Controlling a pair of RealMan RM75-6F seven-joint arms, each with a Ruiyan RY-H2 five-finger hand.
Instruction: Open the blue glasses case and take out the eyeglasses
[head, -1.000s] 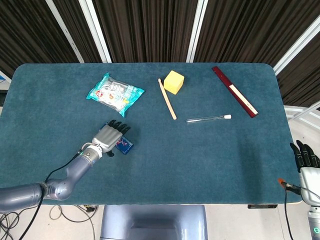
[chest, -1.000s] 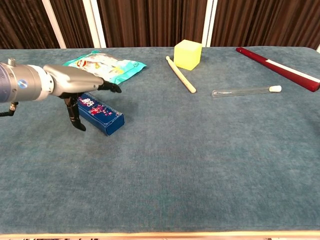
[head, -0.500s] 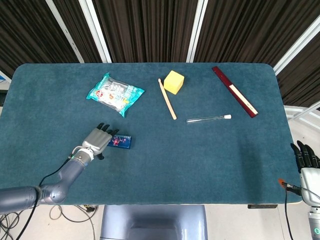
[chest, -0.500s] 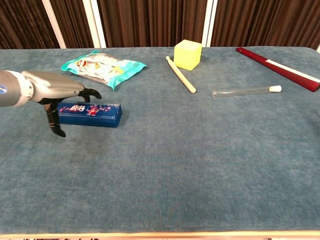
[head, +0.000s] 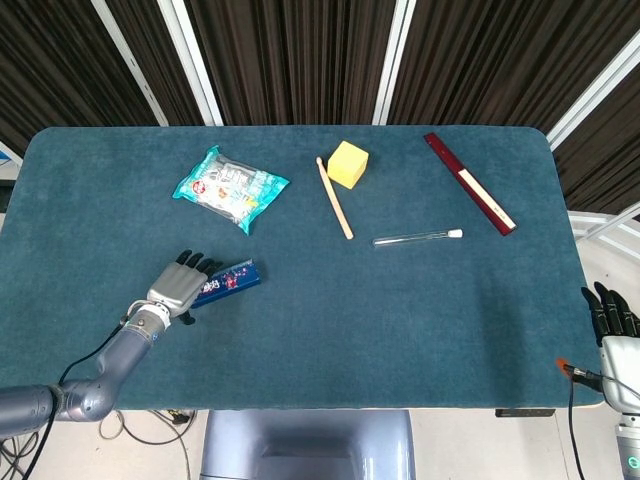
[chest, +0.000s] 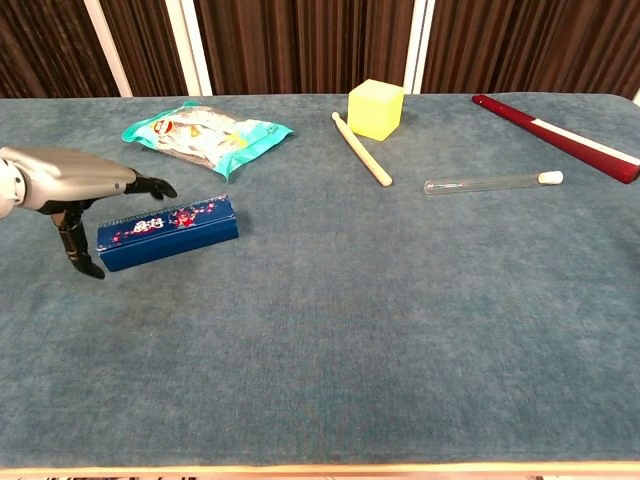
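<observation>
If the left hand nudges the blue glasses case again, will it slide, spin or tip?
The blue glasses case looks like a rigid, long box lying flat on the carpet-like table, so tipping seems unlikely. The left hand sits at one end, so an off-centre push would probably spin it. The fuzzy surface should damp sliding.

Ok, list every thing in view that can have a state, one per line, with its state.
blue glasses case: closed, lying flat on the table, not lifted.
left hand: at the case's left end, fingers spread over it, no firm grip visible.
right hand: off the table's right edge, holding nothing.
snack packet: sealed, lying flat.
test tube: capped, lying on its side.
</observation>
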